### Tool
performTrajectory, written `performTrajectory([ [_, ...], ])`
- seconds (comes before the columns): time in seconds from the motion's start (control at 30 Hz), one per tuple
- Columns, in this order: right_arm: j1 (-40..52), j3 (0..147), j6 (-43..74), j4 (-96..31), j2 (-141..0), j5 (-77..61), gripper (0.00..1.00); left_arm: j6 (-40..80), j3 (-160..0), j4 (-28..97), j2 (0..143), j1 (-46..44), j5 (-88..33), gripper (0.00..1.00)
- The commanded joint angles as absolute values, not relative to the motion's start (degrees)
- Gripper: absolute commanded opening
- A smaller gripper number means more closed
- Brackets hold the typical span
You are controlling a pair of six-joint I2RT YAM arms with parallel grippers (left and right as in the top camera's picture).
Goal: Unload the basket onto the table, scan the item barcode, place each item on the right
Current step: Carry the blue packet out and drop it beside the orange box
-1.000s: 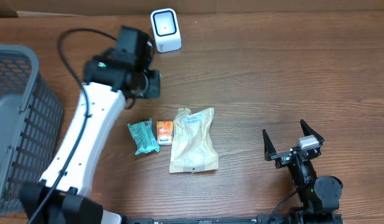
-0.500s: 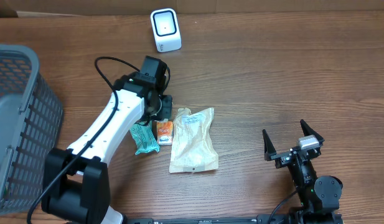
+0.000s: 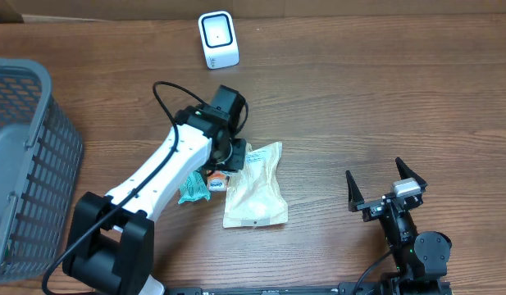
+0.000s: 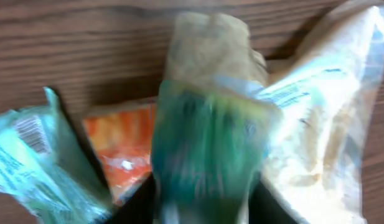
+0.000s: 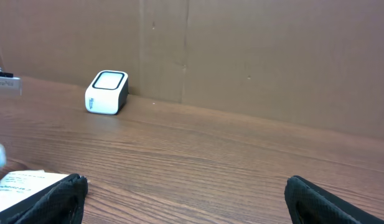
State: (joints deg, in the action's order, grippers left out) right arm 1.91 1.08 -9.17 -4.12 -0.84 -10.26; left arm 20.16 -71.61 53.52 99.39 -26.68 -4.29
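At the lower right, the right pincer (image 3: 374, 170) is wide open. In the middle, three crinkly plastic packs lie together on the wooden table (image 3: 359, 82): a teal pack (image 3: 189, 188), an orange pack (image 4: 120, 146) and a big tan bag (image 3: 257, 192). A fourth, blurry green pack (image 4: 204, 124) is right under the left pincer (image 3: 236, 156), and I cannot tell if it grips. At the top stands one boxy white scanner (image 3: 218, 39).

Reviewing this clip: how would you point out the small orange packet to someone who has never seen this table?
Find the big pale pouch lying mid-table, nearer the robot than the white scanner. The orange packet sits right beside that pouch on the side toward the grey basket, between the pouch and a teal packet. It is the only orange one of the three.
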Motion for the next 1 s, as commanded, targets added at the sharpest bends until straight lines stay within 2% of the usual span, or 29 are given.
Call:
performTrajectory([
  [0.0,1.8,0.5,-8.8,-3.9,-0.2,-10.2,1.0,21.5,-71.4,54.3,99.9,-27.0,-5.5,0.51],
  [0.03,1.8,0.5,-8.8,-3.9,-0.2,-10.2,1.0,21.5,-71.4,54.7,99.8,-27.0,-5.6,0.57],
  [0.07,1.8,0.5,-8.8,-3.9,-0.2,-10.2,1.0,21.6,-71.6,55.2,99.7,-27.0,-5.6,0.58],
  [0.37,1.8,0.5,-8.8,-3.9,-0.2,-10.2,1.0,20.8,-81.8,61.5,92.5,-25.0,-5.3,0.62],
  [0.43,1.8,0.5,-8.8,-3.9,-0.2,-10.2,1.0,20.5,-86.1,63.8,89.7,-24.0,-5.4,0.67],
  [0.57,1.8,0.5,-8.8,-3.9,-0.2,-10.2,1.0,19.2,-94.5,68.4,85.1,-21.3,-5.3,0.89],
  [0.63,1.8,0.5,-8.8,-3.9,-0.2,-10.2,1.0,19.2,-98.2,70.9,83.0,-19.0,-5.3,0.92],
  [0.97,1.8,0.5,-8.8,-3.9,-0.2,-10.2,1.0,18.8,-103.3,78.8,72.2,-0.6,-4.4,0.94],
])
